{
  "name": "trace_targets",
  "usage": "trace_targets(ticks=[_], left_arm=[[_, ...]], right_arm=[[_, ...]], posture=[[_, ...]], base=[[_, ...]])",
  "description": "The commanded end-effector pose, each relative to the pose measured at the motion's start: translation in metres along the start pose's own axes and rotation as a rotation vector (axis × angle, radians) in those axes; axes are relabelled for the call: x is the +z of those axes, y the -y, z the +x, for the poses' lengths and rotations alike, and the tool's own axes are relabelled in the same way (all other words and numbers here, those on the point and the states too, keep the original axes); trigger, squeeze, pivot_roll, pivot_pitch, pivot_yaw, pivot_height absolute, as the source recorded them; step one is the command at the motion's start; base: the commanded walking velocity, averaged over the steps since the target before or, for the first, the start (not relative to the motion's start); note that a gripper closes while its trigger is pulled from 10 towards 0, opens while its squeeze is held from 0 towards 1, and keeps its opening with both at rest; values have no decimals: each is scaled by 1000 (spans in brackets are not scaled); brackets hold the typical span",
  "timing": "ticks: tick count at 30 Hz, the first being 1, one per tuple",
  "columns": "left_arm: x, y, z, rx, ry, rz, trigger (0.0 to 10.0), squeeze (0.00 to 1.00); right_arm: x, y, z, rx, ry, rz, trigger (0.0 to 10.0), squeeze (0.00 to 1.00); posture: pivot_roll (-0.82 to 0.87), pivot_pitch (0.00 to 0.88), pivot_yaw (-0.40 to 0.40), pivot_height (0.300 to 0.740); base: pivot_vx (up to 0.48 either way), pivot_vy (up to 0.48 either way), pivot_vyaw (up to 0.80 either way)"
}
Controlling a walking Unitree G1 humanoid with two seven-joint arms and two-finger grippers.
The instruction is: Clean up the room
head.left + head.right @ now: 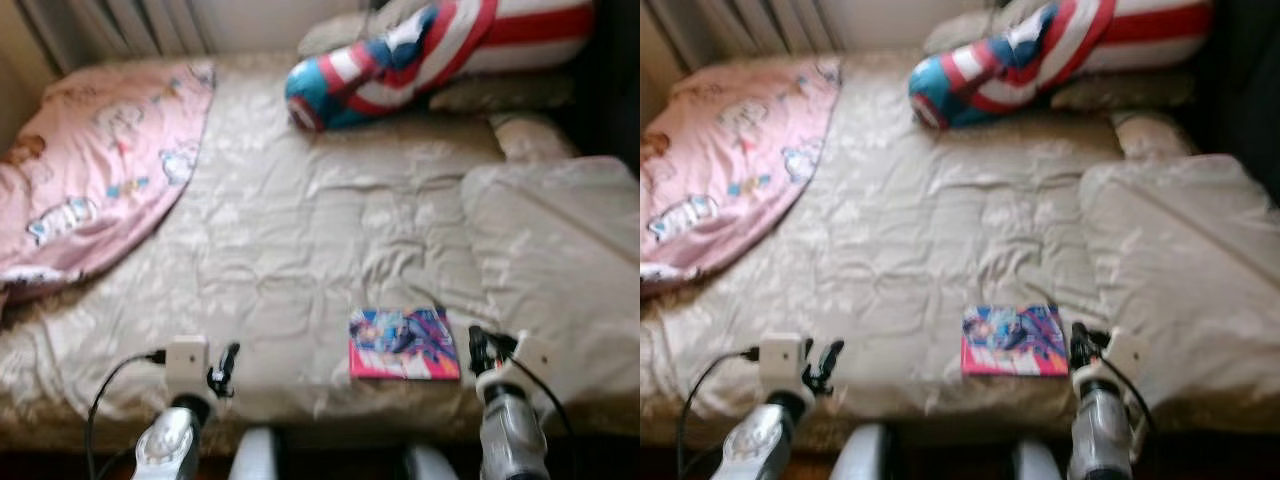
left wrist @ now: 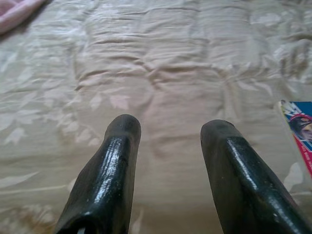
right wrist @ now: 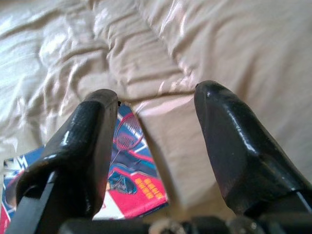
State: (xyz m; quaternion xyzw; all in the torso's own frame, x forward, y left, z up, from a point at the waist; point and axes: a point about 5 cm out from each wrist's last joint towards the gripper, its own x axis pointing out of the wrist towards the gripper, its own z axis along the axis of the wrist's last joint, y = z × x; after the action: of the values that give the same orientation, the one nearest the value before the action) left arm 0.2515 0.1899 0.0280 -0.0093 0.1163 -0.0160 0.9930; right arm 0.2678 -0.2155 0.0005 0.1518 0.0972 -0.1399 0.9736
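Low over the near edge of a bed, the right end effector (image 1: 478, 345) hovers with its two black fingers (image 3: 234, 141) spread wide and gripping nothing. Just beside it, toward the robot's left, a book (image 1: 404, 343) with a pink, blue and red cover lies flat on the bedspread (image 1: 300, 220); in the right wrist view one finger overlaps the book's corner (image 3: 134, 180), though whether it touches cannot be told. The left end effector (image 1: 228, 365) hangs over the same near edge, well apart from the book, its fingers (image 2: 109, 170) likewise wide and holding nothing above bare, creased fabric. A black cable (image 1: 105, 390) loops from the left wrist.

Beyond the arms, the beige, leaf-patterned bedspread covers the whole bed, rumpled across the middle. On the robot's right a beige quilt (image 1: 560, 250) in the same fabric lies folded back over the bed. On the left, a pink blanket (image 1: 90, 190) printed with cartoon figures is heaped along the bed's side and drapes toward its far corner. At the head, a long bolster (image 1: 420, 55) in red, white and blue stripes with a white star rests aslant on beige pillows (image 1: 505, 92). Curtain folds (image 1: 110, 25) hang behind the far left corner. Both head views are slightly blurred.
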Motion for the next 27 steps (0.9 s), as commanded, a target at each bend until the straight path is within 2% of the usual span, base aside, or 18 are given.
trace_targets(ticks=[1,3,5,8,10,13,17,24,27], left_arm=[[-9,-4,-1,18,-30,19,10000,0],[-13,-6,2,29,-47,11,10000,0],[-23,-9,4,35,-88,17,10000,0],[-31,-10,4,38,-119,19,10000,0],[-49,-11,-1,34,-218,29,10000,0],[-62,-12,-5,30,-282,49,10000,0],[-80,-16,-13,63,-377,32,10000,0],[-96,-20,-22,98,-494,30,10000,0],[-101,-18,-25,82,-528,46,10000,0]], right_arm=[[-4,-4,-2,22,-11,-20,10000,0],[-9,-4,-3,6,-45,-34,10000,0],[-20,-1,-8,-5,-123,-62,10000,0],[-27,1,-11,-12,-167,-62,10000,0],[-39,5,-18,-11,-245,-95,10000,0],[-48,11,-24,-30,-299,-114,10000,0],[-67,22,-40,-55,-429,-160,10000,0],[-89,26,-59,-81,-570,-178,10000,0],[-95,26,-64,-77,-614,-202,10000,0]], posture=[[0,8,34,661],[-2,0,33,671],[-2,0,34,690],[-4,0,33,710],[-10,0,36,725],[-19,0,38,739],[-19,0,37,740],[-22,0,30,740],[-17,0,29,740]], base=[[0,0,0],[0,0,0],[0,0,0],[0,0,0],[0,0,0],[0,0,0],[0,0,0],[0,0,0],[0,0,0]])
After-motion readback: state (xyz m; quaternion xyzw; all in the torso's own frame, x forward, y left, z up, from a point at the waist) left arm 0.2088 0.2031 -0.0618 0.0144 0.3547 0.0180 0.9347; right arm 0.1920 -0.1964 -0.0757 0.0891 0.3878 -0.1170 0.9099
